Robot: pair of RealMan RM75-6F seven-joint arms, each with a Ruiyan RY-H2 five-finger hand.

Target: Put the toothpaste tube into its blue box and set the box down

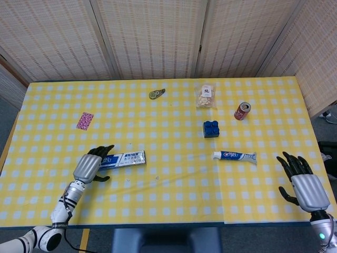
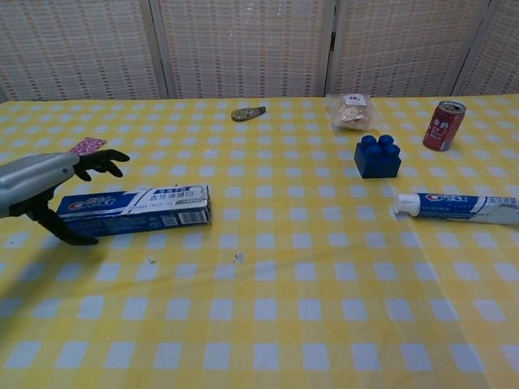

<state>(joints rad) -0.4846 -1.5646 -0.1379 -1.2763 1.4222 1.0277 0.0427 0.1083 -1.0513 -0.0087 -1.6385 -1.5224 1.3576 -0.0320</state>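
Hidden or unclear: the left end of the blue box (image 1: 122, 158) is covered by the left hand (image 1: 89, 166) in the head view. In the chest view the fingers (image 2: 104, 160) are seen arched over that end with the thumb on the near side, spread apart; whether the box is actually touched cannot be told. The right hand (image 1: 304, 185) is shown only in the head view, at the lower right edge of the frame, with its wrist cut off by the frame; it is open, fingers spread, nothing held. The tail of the toothpaste tube (image 2: 459, 206) is cut off by the right edge in the chest view.

Blue box: laid flat on the yellow-checked surface (image 1: 168, 200), lower left of centre; long axis running nearly left to right, right end raised slightly toward the top of the frame. Blue with a white panel, printed logo at the left end, closed flaps.

Toothpaste tube: laid flat, right of centre, well apart from the box; long axis left to right, white cap pointing left. White body with blue and red print.

Other items, upper part of the frame: blue block (image 1: 211, 128), red can (image 1: 241, 111), snack bag (image 1: 206, 96), pink packet (image 1: 84, 120), small grey-green object (image 1: 156, 94).
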